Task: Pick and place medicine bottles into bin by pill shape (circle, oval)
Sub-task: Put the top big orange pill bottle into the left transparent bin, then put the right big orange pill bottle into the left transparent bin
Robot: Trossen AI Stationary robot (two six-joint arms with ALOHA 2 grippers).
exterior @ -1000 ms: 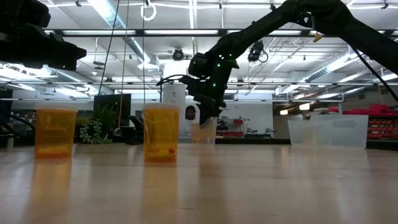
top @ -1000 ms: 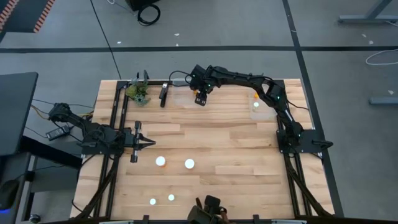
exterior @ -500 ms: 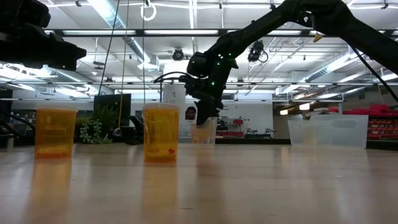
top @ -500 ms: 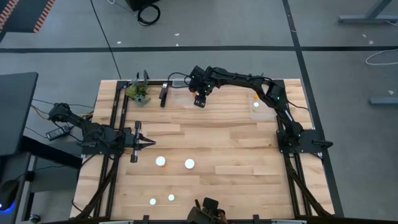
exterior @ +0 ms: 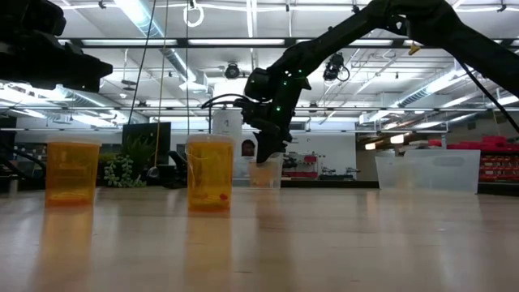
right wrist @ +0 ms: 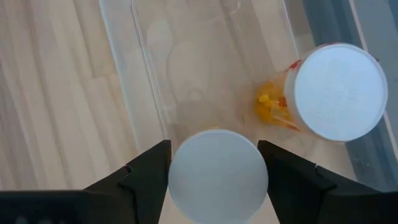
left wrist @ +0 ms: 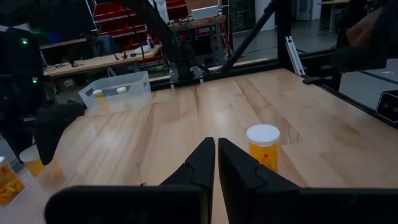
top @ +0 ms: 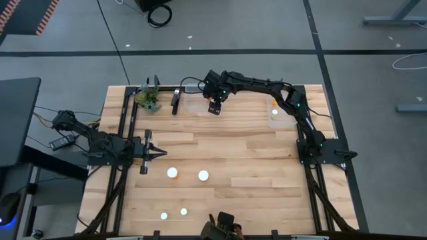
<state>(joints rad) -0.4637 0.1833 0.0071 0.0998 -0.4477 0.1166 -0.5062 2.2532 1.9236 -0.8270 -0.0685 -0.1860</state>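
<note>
1. Currently, the right gripper (right wrist: 214, 152) hangs directly over the clear bin (right wrist: 134, 56) and brackets the white cap of one medicine bottle (right wrist: 217, 183). Whether it grips that bottle or has already let go cannot be told.
2. Bottle under the gripper: upright and low inside the bin; in the low view its base appears level with the bin floor.
3. Second bottle (right wrist: 339, 90): also inside the bin, just beside the first and apart from it, with yellow pills showing through its wall.
4. Change: compared with a second ago, the right arm has shifted only slightly over the bin, and the bottle beneath it has stayed at the same height.
5. Judgement: this placement looks to be at its end, so the next call is probably a clean lift away from the bin without tipping either bottle.
6. Left gripper (left wrist: 216, 162): clenched on nothing, waiting well apart from the bin on the left arm's side.
7. Remaining stock: four loose bottles (top: 172, 173) stand on the table (top: 253, 160), well apart from the bin and toward the opposite edge.
8. Other bin (top: 283, 119): well apart from the first, along the same table edge, with a white cap showing in it.
</note>
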